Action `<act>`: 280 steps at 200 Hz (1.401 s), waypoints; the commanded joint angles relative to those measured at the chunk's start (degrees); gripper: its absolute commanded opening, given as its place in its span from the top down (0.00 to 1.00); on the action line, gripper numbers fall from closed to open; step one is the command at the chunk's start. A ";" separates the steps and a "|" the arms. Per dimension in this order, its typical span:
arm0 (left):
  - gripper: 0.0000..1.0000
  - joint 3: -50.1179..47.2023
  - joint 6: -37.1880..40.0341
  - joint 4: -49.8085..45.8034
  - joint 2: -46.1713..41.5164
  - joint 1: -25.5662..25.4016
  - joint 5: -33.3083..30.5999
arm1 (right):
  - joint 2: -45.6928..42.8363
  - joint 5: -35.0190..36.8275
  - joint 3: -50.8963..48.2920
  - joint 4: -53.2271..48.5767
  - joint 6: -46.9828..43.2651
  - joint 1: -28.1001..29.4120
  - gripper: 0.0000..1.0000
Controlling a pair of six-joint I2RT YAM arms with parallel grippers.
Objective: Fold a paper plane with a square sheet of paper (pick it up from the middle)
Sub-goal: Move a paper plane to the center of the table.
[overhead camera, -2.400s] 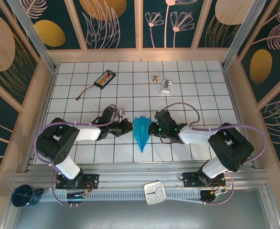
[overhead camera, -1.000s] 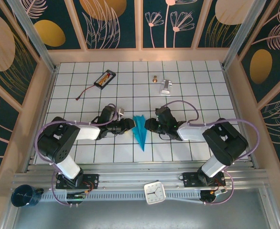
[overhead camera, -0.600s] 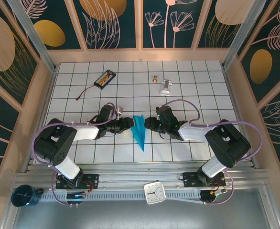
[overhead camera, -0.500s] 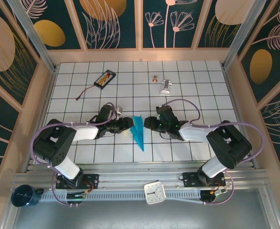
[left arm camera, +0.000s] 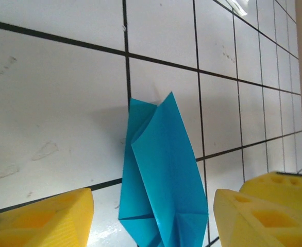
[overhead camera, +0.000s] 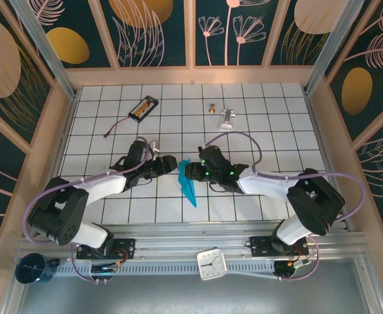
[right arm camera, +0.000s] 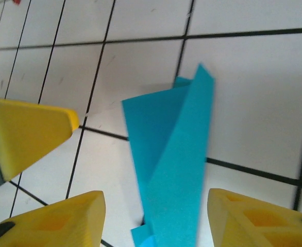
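The square sheet of paper stands folded as a slim teal-blue paper plane [overhead camera: 186, 184] on the white grid table, its point toward the near edge. My left gripper [overhead camera: 170, 163] is at its left and my right gripper [overhead camera: 191, 171] at its right, both low over the wide far end. In the left wrist view the paper plane [left arm camera: 164, 190] rises between the yellow fingers [left arm camera: 43, 218], with a gap on each side. The right wrist view likewise has the paper plane [right arm camera: 174, 170] between open yellow fingers [right arm camera: 264, 218], untouched, and a left-gripper finger [right arm camera: 27, 134] beyond.
A black battery pack [overhead camera: 144, 108] with a wire lies at the far left. A silver metal piece [overhead camera: 226, 118] and a small brass part [overhead camera: 212, 107] lie at the far middle. A white clock [overhead camera: 212, 264] sits on the front rail.
Both grippers have opened and let go of the paper plane. Both arms have shifted left, and the plane now sits a little further left, looking narrower.
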 commanded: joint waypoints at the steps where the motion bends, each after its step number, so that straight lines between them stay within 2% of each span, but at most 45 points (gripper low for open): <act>1: 0.37 0.55 1.61 -4.07 -1.02 0.48 -2.91 | 3.76 4.79 2.81 -4.38 -1.80 2.43 0.44; 41: 0.37 -1.67 0.31 -3.39 -1.54 0.48 -1.83 | 8.86 7.09 6.46 -7.36 -1.20 3.01 0.48; 66: 0.38 -2.50 -0.27 -2.71 -1.26 0.47 0.23 | 9.36 8.19 6.75 -7.79 -0.92 2.72 0.62; 92: 0.40 -4.68 -3.07 1.45 -0.39 0.15 5.52 | 8.14 7.80 4.73 -6.30 0.35 1.61 0.80; 119: 0.40 -4.58 -4.30 4.51 1.85 -2.55 8.54 | 5.89 1.44 -0.56 0.33 2.74 -1.62 0.92; 154: 0.41 -3.89 -7.26 9.77 6.71 -4.60 11.35 | 4.87 -2.63 -4.65 5.04 4.98 -4.03 0.96; 169: 0.41 -3.96 -7.98 10.74 7.21 -4.58 10.52 | 4.72 -2.86 -5.28 5.41 5.38 -4.38 0.96; 220: 0.39 -2.35 -10.41 15.38 8.17 -4.58 13.60 | 4.43 -2.60 -5.61 5.21 5.47 -4.40 0.96; 249: 0.38 -1.21 -9.93 13.84 8.59 -4.71 12.93 | 4.43 -2.51 -5.48 4.96 5.39 -4.37 0.97; 280: 0.47 0.84 -8.88 12.07 11.74 -4.79 12.70 | 4.69 -2.52 -5.31 5.02 5.47 -4.35 0.97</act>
